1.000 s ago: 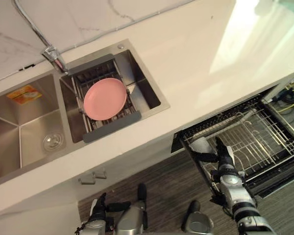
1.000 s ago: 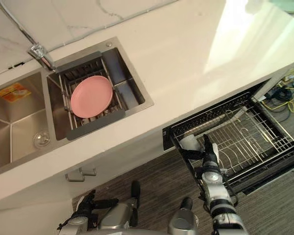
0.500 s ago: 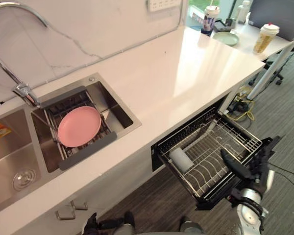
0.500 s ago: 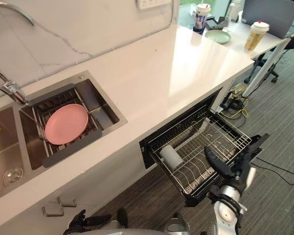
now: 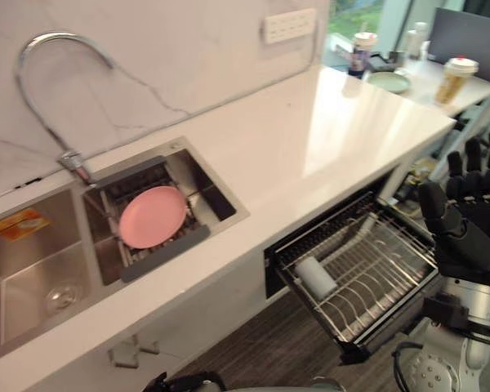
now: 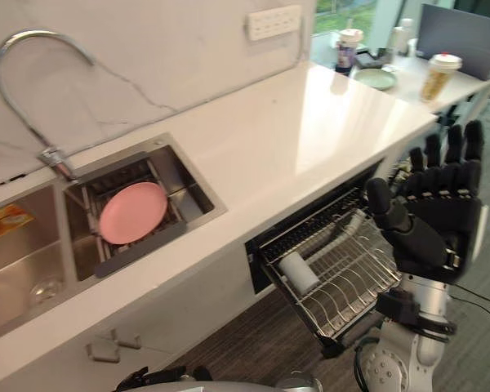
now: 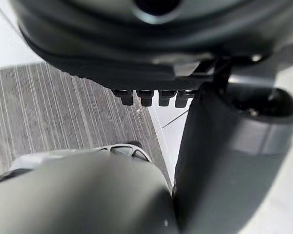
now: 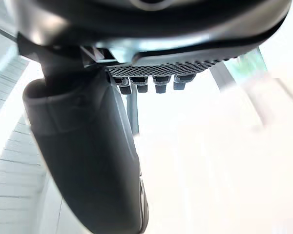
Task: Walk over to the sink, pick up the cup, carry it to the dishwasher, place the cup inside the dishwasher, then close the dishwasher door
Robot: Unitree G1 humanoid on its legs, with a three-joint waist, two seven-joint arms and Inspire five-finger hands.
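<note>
A white cup [image 5: 314, 278] lies on its side in the back left corner of the pulled-out dishwasher rack [image 5: 376, 265]. No hand touches it. My right hand [image 6: 429, 216] is raised high to the right of the rack, fingers straight and spread upward, palm empty. The right wrist view shows its thumb [image 8: 88, 146] and straight fingertips [image 8: 149, 85] with nothing between them. My left hand [image 7: 136, 44] hangs low above the striped floor, fingers relaxed and holding nothing. The dishwasher door [image 5: 355, 353] is pulled open at the front edge of the rack.
A double sink [image 5: 220, 192] in the white counter [image 5: 327, 122] holds a pink plate [image 5: 152, 216] on a drain rack, beneath a curved faucet [image 5: 41, 49]. Paper cups [image 6: 441, 73] and a green plate [image 6: 377, 77] stand on a far table. Grey striped floor [image 5: 253, 351] lies before the cabinets.
The camera has tilted up and shifted. My right hand rose from just over the rack to high beside it, fingers spread. The cup stays in the rack.
</note>
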